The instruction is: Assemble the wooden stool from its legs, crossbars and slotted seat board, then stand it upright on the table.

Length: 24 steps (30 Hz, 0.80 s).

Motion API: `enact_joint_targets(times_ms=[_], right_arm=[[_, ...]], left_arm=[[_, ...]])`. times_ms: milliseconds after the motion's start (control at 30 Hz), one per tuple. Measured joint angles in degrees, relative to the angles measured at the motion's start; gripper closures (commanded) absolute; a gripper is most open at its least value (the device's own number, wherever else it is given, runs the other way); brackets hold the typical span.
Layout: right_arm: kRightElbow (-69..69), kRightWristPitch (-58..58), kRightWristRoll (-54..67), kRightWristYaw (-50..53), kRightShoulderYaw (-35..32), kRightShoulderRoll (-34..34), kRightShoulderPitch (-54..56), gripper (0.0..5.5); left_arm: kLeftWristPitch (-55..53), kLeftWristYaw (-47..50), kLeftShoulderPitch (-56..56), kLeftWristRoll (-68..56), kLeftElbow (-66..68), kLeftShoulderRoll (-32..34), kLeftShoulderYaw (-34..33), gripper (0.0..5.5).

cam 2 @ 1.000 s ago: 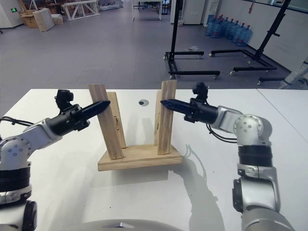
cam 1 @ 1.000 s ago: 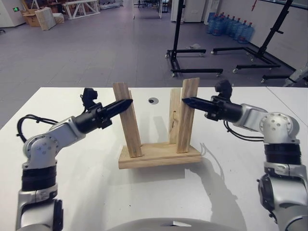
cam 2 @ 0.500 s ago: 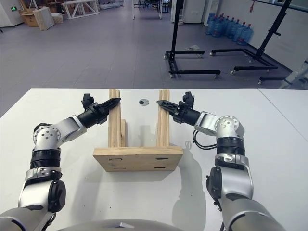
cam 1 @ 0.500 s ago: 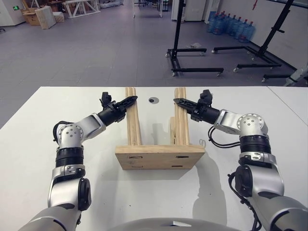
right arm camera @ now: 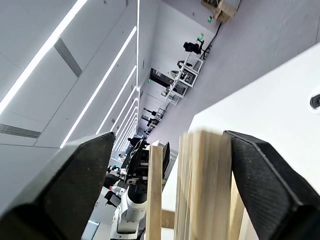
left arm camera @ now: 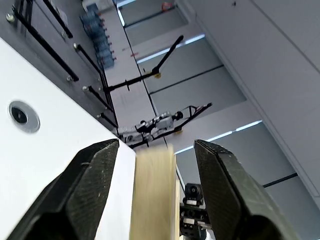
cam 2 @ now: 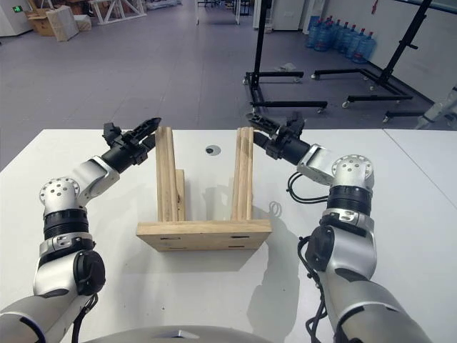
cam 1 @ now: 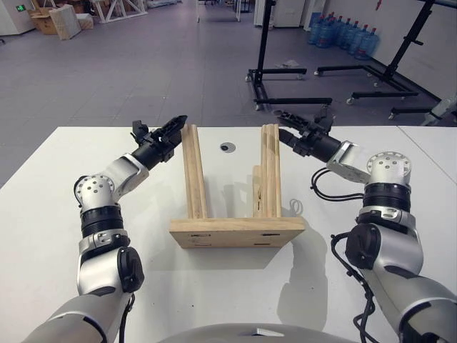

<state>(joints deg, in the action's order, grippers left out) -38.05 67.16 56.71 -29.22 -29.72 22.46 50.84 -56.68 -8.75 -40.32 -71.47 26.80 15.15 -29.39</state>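
Pale unfinished timber makes up the wooden stool (cam 1: 235, 214). It has a thick rectangular seat board (cam 1: 236, 233) with four dark slots in the face turned toward me. A left leg pair (cam 1: 194, 171) and a right leg pair (cam 1: 268, 171) of flat slats run from the board toward the far edge of the white table (cam 1: 64, 214). A lower leg shows at the inner side of the right upper leg. All parts appear seated, so I judge assembly complete and only the standing-up step outstanding.

The seat board lies along the near-centre of the table. The leg ends finish close to the far edge, either side of a round grommet (cam 1: 227, 148). The upper legs are raised off the table.

My left gripper (cam 1: 178, 123) is at the end of the left leg pair. Its fingers (left arm camera: 90, 190) are spread, with the slat end between them and a gap on each side, so nothing is clamped. My right gripper (cam 1: 280, 121) is placed likewise on the right leg pair, its fingers (right arm camera: 75, 180) wide apart around the slat ends.

I judge this straddling placement is part of letting go of both leg ends.
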Motion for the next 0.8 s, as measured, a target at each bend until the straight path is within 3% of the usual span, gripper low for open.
enact_joint_targets(times_ms=[200, 300, 400, 467, 667, 733, 800], right_arm=[[-10.9, -10.3, -8.5, -2.8, 1.7, 3.8, 2.5, 1.56], [-11.1, -16.1, -13.7, -7.6, 5.0, 6.4, 2.0, 1.56], [0.4, -22.5, -17.6, -17.0, 8.0, 13.6, -5.3, 1.56], [8.6, -27.4, -19.5, -23.5, 7.7, 19.5, -14.5, 1.56], [30.8, -37.6, -22.0, -53.2, 1.9, 30.9, -53.6, 1.56], [40.8, -38.5, -21.7, -58.1, 4.2, 31.9, -61.3, 1.56], [47.7, -38.5, -20.7, -56.9, 10.5, 29.5, -62.1, 1.56]], left_arm=[[9.4, -2.1, -2.6, 12.6, 13.7, 5.5, 0.5, 2.75], [17.1, -9.3, -2.7, 20.8, 15.5, 10.0, 3.2, 2.75], [22.2, -24.6, 6.6, 26.3, 1.5, 19.2, 7.2, 2.75], [26.1, -34.4, 19.4, 28.8, -8.6, 25.4, 6.7, 2.75], [28.9, -64.0, 60.8, 29.4, -33.6, 31.1, -4.6, 2.75], [29.0, -67.5, 65.2, 28.9, -44.2, 32.4, -3.6, 2.75], [29.6, -66.9, 63.2, 29.5, -49.2, 32.4, 2.9, 2.75]])
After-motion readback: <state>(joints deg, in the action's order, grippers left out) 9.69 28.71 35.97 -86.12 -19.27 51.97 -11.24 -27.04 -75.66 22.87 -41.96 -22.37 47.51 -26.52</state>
